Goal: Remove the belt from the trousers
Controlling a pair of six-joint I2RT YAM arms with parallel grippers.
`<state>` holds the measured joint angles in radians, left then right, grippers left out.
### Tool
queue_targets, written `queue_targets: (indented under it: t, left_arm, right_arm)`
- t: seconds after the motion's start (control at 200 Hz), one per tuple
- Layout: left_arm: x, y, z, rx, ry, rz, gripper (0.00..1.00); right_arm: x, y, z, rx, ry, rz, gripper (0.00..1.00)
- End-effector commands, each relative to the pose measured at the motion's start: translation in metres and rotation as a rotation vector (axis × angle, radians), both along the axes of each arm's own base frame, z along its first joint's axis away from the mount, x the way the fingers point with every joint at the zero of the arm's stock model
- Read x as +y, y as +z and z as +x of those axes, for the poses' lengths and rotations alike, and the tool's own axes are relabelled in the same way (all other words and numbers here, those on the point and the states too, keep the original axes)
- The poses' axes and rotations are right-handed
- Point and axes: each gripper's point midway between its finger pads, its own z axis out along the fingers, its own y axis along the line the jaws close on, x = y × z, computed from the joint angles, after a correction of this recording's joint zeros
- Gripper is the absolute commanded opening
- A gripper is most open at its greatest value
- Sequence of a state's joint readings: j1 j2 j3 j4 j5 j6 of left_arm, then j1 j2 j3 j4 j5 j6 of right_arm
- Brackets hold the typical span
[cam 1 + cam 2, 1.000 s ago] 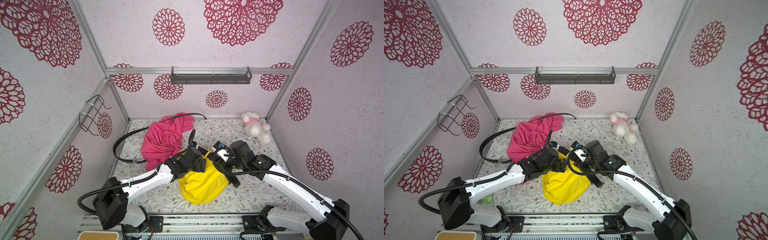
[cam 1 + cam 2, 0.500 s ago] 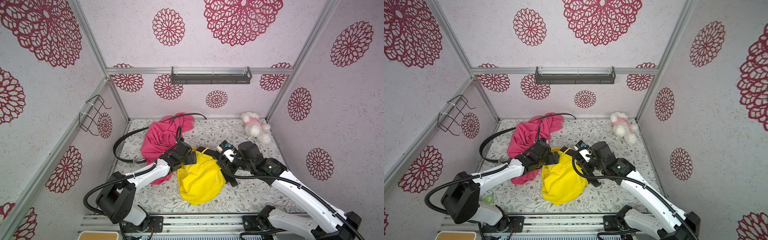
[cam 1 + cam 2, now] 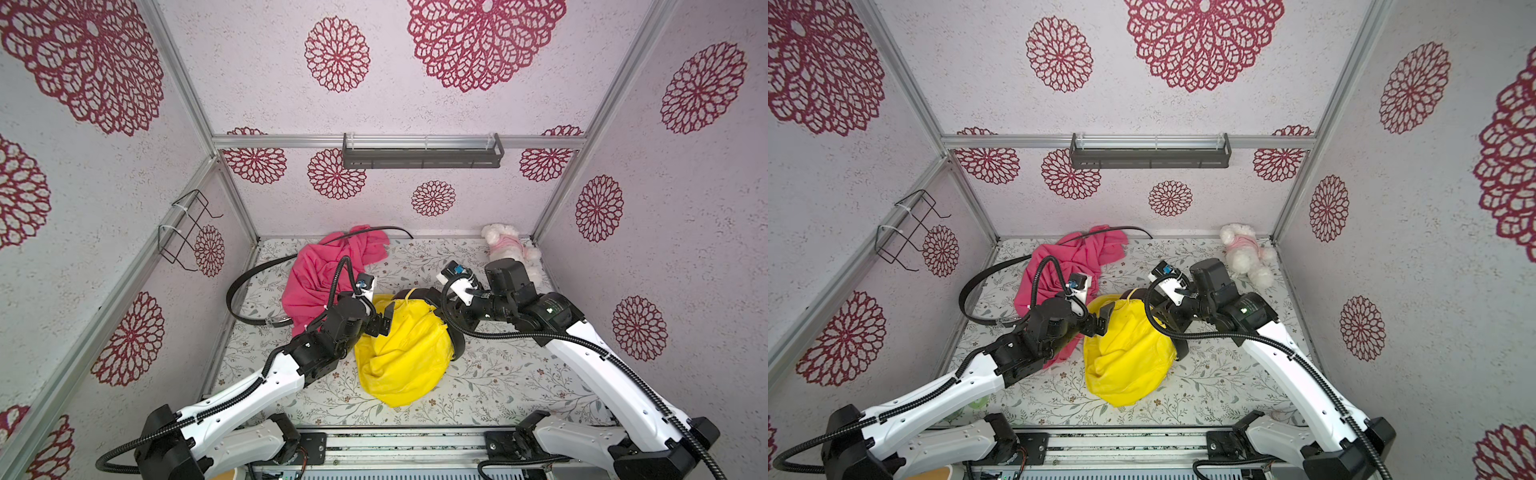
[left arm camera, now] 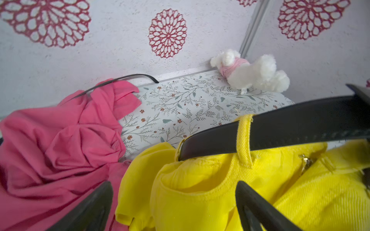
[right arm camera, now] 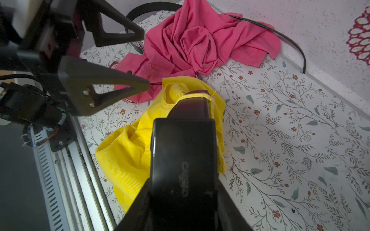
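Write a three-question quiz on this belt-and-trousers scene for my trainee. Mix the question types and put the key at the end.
1. True or false: the left gripper is shut on the yellow trousers.
2. What does the right gripper grip? A. the belt threaded in the trousers. B. the plush toy. C. the pink cloth.
3. Fill the gap: in the left wrist view, the belt passes under a yellow ___ at the trousers' waist.

Key: 1. False; its fingers stand apart and hold nothing. 2. A. 3. loop.
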<state>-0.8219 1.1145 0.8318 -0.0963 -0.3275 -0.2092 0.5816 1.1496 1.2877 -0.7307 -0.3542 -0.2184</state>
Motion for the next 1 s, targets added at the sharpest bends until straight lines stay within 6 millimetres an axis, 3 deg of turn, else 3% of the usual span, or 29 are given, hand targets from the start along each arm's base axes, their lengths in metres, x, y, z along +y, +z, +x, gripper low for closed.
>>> queue_targets:
  t: [0.0, 0.21, 0.4, 0.741, 0.836, 0.876, 0.901, 0.996]
  left_arm:
    - [-0.03, 0.021, -0.001, -0.125, -0.18, 0.06, 0.97]
    - [-0.05, 0.044, 0.01, -0.219, -0.22, 0.028, 0.97]
    - [-0.059, 0.065, 0.007, -0.292, -0.266, -0.028, 1.0]
    - [-0.082, 0.054, 0.01, -0.281, -0.338, -0.033, 0.88]
    - [-0.085, 0.056, 0.014, -0.294, -0.336, -0.031, 0.78]
    - [-0.086, 0.056, 0.015, -0.297, -0.336, -0.026, 0.67]
    - [-0.086, 0.056, 0.016, -0.299, -0.334, -0.023, 0.58]
    - [-0.079, 0.054, 0.019, -0.302, -0.3, 0.0, 0.08]
  right_arm:
    - [0.01, 0.047, -0.008, -0.09, 0.085, 0.101, 0.09]
    - [0.013, 0.058, -0.012, -0.089, 0.114, 0.131, 0.09]
    - [0.012, 0.053, -0.014, -0.07, 0.119, 0.126, 0.09]
    - [0.013, 0.054, -0.019, -0.06, 0.145, 0.15, 0.08]
    - [0.01, 0.048, -0.019, -0.049, 0.14, 0.148, 0.08]
    - [0.009, 0.045, -0.019, -0.044, 0.135, 0.148, 0.08]
    - [0.007, 0.043, -0.018, -0.041, 0.129, 0.148, 0.08]
    - [-0.004, 0.029, -0.005, -0.023, 0.055, 0.114, 0.08]
